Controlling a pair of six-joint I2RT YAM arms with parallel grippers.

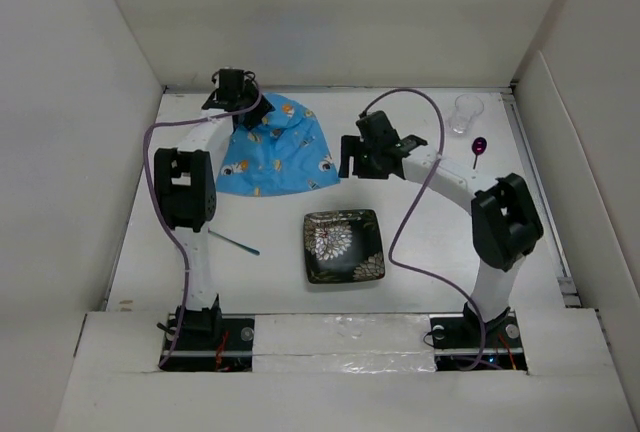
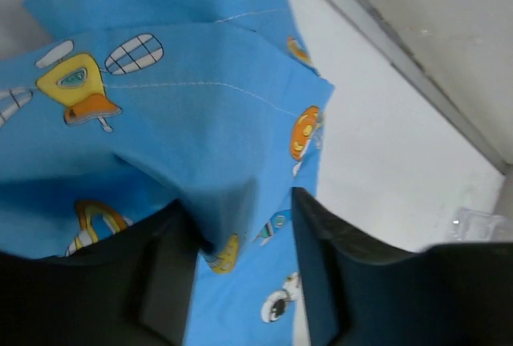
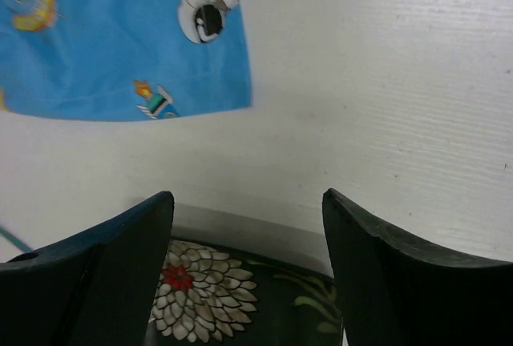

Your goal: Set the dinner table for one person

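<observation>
The dinner table is a matte white surface with white upright panels. A blue cartoon-print cloth lies at the back left, bunched toward my left gripper. In the left wrist view the left gripper has its jaws apart around a raised fold of the cloth; the fold touches only the left finger. A black square plate with a flower pattern sits front centre. My right gripper hovers open and empty between cloth and plate. The right wrist view shows the right gripper behind the plate's far rim.
A clear glass stands at the back right, with a purple spoon just in front of it. A thin teal-handled utensil lies left of the plate, near the left arm. The back wall is close behind the left gripper.
</observation>
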